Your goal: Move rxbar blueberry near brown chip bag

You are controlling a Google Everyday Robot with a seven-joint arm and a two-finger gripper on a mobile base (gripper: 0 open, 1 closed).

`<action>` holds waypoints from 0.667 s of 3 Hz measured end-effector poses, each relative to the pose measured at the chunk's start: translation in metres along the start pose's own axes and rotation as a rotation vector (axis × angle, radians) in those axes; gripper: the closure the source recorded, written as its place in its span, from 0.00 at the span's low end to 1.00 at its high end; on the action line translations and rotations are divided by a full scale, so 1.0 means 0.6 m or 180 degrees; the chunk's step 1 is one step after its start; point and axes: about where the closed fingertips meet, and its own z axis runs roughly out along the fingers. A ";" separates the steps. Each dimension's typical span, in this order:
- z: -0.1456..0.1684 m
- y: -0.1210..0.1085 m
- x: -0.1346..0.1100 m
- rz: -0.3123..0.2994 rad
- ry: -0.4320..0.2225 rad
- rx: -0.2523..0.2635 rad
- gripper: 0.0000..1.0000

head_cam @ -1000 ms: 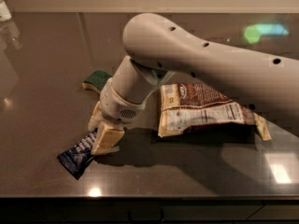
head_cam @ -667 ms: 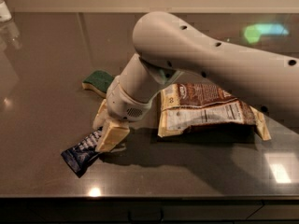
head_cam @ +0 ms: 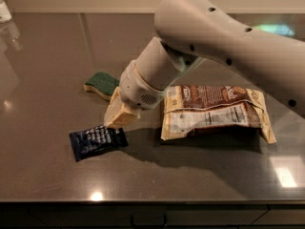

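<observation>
Ok, gripper (head_cam: pixel 115 122) tip at top-right edge of blue bar (head_cam: pixel 97 141); we can't tell if it's gripping. Bar seen against counter (head_cam: pixel 57 185), left of chip bag (head_cam: pixel 214 111), w/ gap btwn.

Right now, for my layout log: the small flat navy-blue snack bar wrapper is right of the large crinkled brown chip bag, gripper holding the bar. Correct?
Not quite: the camera view shows the flat navy-blue rxbar blueberry left of the crinkled brown chip bag. We can't tell if the gripper is holding the bar.
</observation>
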 end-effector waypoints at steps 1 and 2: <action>-0.052 -0.041 0.012 0.0055 0.0068 0.0228 1.00; -0.103 -0.077 0.034 0.0118 0.0209 0.0442 1.00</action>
